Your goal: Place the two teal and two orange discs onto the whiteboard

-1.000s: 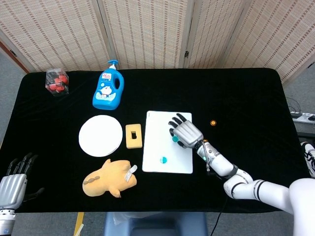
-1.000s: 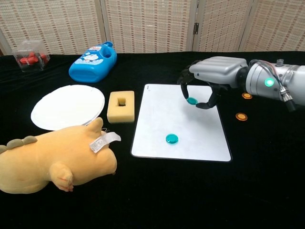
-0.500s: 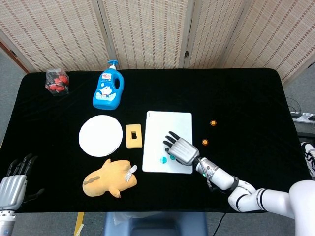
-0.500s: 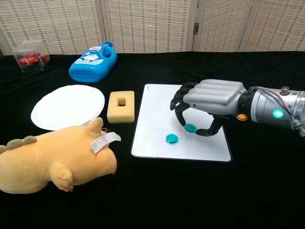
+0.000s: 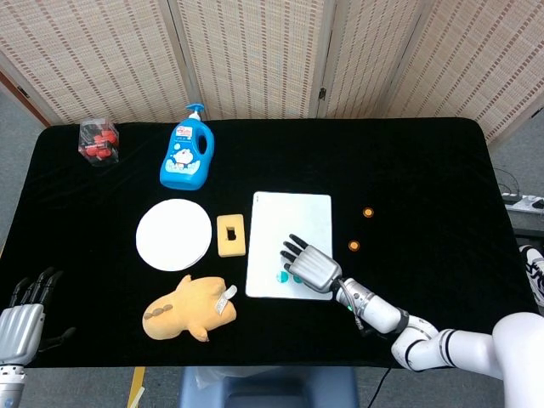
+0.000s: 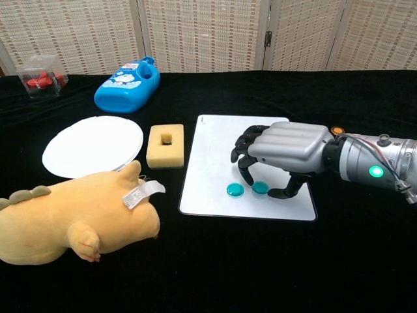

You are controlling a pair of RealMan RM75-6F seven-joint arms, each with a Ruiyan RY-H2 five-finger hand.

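Note:
The whiteboard [image 5: 293,219] [image 6: 215,140] lies mid-table. One teal disc [image 6: 235,190] [image 5: 282,277] lies flat near its front edge. Right beside it, a second teal disc [image 6: 260,188] sits low on the board, pinched between the thumb and a finger of my right hand [image 6: 283,149] [image 5: 310,265], which arches over it. Two orange discs [image 5: 368,212] [image 5: 354,246] lie on the black cloth to the right of the board. In the chest view only one orange disc [image 6: 336,130] peeks out behind my wrist. My left hand [image 5: 21,310] hangs off the table's front left corner, fingers apart and holding nothing.
A yellow sponge [image 6: 166,146] and a white plate [image 6: 92,144] lie left of the board. A plush toy [image 6: 71,218] lies at the front left. A blue soap bottle [image 5: 187,157] and a clear box of red pieces [image 5: 99,140] stand at the back left.
My right hand carried the teal disc from the board's far right part toward its front edge and lowered it beside the other teal disc. The left hand slipped slightly lower.

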